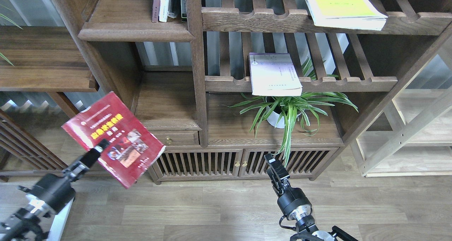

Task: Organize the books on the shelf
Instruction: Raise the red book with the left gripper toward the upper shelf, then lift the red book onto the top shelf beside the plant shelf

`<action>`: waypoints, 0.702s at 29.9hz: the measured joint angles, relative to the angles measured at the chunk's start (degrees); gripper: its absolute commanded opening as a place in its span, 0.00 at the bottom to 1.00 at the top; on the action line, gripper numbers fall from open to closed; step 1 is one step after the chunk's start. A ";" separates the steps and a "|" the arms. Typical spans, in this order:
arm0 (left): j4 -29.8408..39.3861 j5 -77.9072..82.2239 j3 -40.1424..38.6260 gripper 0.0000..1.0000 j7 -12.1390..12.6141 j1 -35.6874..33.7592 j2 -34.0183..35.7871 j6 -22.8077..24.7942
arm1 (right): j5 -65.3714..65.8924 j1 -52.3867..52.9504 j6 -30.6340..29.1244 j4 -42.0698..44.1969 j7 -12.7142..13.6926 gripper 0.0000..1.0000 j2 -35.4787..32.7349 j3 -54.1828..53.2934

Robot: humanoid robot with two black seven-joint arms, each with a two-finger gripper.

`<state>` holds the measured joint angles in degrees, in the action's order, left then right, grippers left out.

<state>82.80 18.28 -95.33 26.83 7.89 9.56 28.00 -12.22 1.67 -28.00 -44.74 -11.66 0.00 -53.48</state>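
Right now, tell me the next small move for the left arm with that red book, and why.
Probably lift the red book, which the left tool grips by its lower edge, up toward the solid shelf at upper left. The book hangs tilted in the air, below and left of that board, where thin books already stand, with bare wood left of them.

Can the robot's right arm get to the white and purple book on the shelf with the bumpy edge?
Probably yes. The right gripper holds nothing, and the white-lavender book juts over the rack's front rail with open space before it, though it sits well above.
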 measured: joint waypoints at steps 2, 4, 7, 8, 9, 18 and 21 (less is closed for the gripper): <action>1.08 0.15 -2.41 0.00 0.83 0.01 0.17 0.00 | 0.00 0.30 0.00 0.00 0.03 0.84 0.00 0.02; 2.27 0.38 -4.72 0.00 1.07 0.01 0.25 0.00 | 0.00 0.66 0.00 0.00 0.05 0.84 -0.01 0.08; 4.02 1.15 -7.73 0.00 1.17 0.02 0.28 0.00 | 0.00 1.18 0.00 0.00 0.06 0.84 0.00 0.34; 4.46 1.41 -8.72 0.00 1.17 0.02 0.35 0.00 | 0.00 1.34 0.00 0.00 0.06 0.84 0.00 0.44; 4.85 1.61 -9.56 0.00 1.17 -0.01 0.44 0.00 | 0.00 1.47 0.00 0.01 0.06 0.84 0.00 0.52; 6.28 1.98 -12.77 0.00 1.18 -1.37 4.37 0.00 | 0.00 2.36 0.00 0.08 0.14 0.84 0.00 0.74; 6.48 2.09 -12.90 0.00 1.18 -2.66 7.71 0.00 | 0.00 2.45 0.00 0.07 0.15 0.84 0.00 0.81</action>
<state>89.28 20.37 -108.22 28.01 5.23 17.28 28.00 -12.22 4.11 -28.00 -44.66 -11.51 0.00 -52.67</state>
